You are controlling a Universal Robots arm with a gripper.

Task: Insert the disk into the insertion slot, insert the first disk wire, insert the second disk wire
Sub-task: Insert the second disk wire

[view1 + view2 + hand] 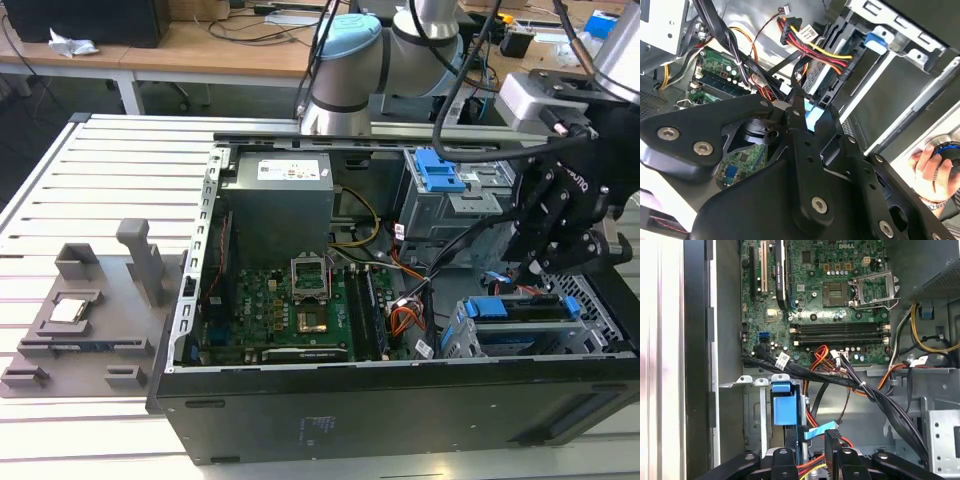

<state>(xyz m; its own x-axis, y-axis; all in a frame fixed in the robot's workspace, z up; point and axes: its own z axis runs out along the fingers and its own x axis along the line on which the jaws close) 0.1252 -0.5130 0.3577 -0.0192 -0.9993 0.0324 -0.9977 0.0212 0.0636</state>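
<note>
On the exterior view's left, a grey fixture block [85, 315] lay on the slatted white table [120, 180], a small square chip seated in it. Just beside it toward the exterior view's right stood the open black computer case [400, 410], with the green motherboard [285, 310] flat on its floor and the grey power supply [278, 195] behind that. Further along, a taller grey cage with a blue latch [438, 172] sat at the back of the case, and in front of it ran a bundle of black, red and orange cables [405, 305]. At the near corner on the exterior view's right sat the insertion slot [462, 335], the low cage of perforated grey metal, and the disk [520, 308] lay inside it, its blue carrier frame showing along the cage's top. The black gripper [545, 262] hung directly over that cage, its fingers [528, 268] reaching down to the disk's back edge. In the first wrist view the gripper [812, 452] had its two black fingers [832, 445] half open near a light blue flat connector [816, 432] beside the blue carrier tab [785, 407]. In the second wrist view the same blue connector [812, 117] sat between the fingertips, near the disk's rear face where a red and yellow wire bundle [817, 47] lay loose. A person's hand [930, 167] rested at the edge of that view.
</note>
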